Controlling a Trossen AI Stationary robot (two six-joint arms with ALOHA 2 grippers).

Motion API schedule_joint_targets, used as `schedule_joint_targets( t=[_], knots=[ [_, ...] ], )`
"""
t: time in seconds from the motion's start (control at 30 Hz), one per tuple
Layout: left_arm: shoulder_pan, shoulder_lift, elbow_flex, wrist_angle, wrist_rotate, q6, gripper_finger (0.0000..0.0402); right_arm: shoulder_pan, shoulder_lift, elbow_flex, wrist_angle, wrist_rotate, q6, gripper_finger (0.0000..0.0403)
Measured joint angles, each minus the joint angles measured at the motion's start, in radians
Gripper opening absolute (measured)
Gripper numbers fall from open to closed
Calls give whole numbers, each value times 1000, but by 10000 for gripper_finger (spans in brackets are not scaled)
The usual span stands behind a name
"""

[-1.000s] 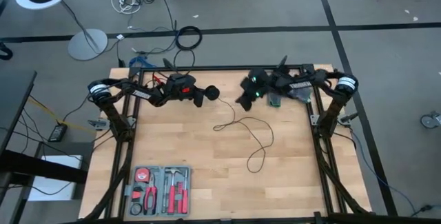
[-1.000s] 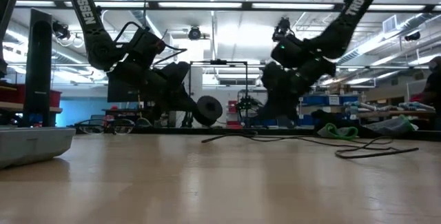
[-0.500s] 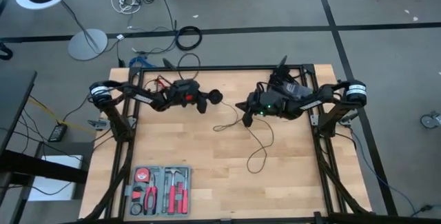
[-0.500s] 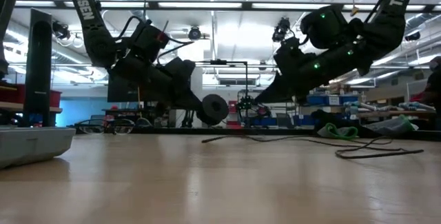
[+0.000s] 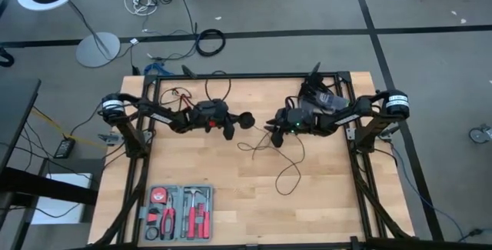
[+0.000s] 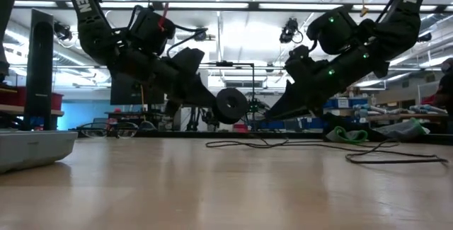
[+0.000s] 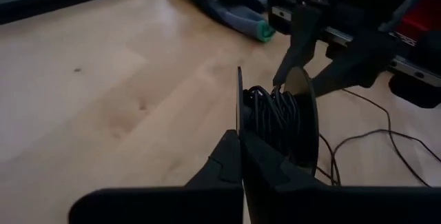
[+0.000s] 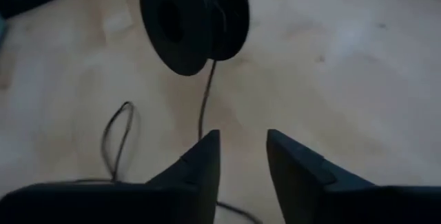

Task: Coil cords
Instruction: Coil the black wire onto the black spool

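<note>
One wooden table (image 5: 323, 204) | grey floor (image 5: 307, 4) | tool case (image 5: 178, 212)

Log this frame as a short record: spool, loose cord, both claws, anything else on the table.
spool: black spool partly wound with cord, held above the table's middle
left claw: shut on the spool
right claw: open, empty, just beside the spool, the cord running down from the spool ahead of it
loose cord: thin black cord trailing from the spool in loops on the wooden table, toward its right half
other: tool case at the near left corner
</note>
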Motion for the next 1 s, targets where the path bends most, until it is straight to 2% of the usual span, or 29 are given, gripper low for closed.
schedule_joint_targets(
  t=[0.27, 0.43, 0.67, 0.8, 0.93, 1.0],
  knots=[
    [-8, 0, 0, -1, -19, 2, 0, 67, 0, 0, -40, -2, 23, 172],
    [-6, -18, 0, -4, -19, 10, 0, 85, 0, 0, -114, -2, 35, 176],
    [-5, -79, 0, -28, -56, 65, 0, 84, 0, 0, -118, -2, 85, 165],
    [-4, -79, 0, -61, -72, 50, 0, 84, 1, 6, -125, -2, 87, 126],
    [-4, -79, 0, -46, -72, 46, 0, 88, 1, 55, -183, -1, 84, 35],
    [-4, -79, 0, -25, -72, 45, 0, 93, 1, 92, -229, 9, 68, 11]
  ],
)
